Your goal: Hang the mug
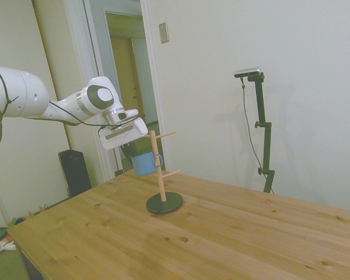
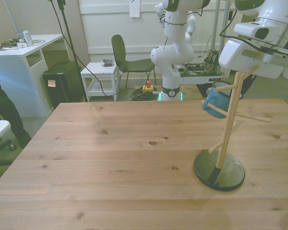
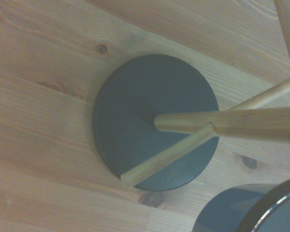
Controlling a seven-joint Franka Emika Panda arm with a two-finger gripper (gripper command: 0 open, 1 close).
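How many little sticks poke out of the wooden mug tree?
6 that I can see: one high on the front view's left, one by the mug, three on the right, and one low on the left. Others may be hidden.

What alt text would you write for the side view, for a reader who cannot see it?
A white robot arm holds a blue mug against a wooden mug tree, handle at the post. The tree's dark round base sits on a wooden table.
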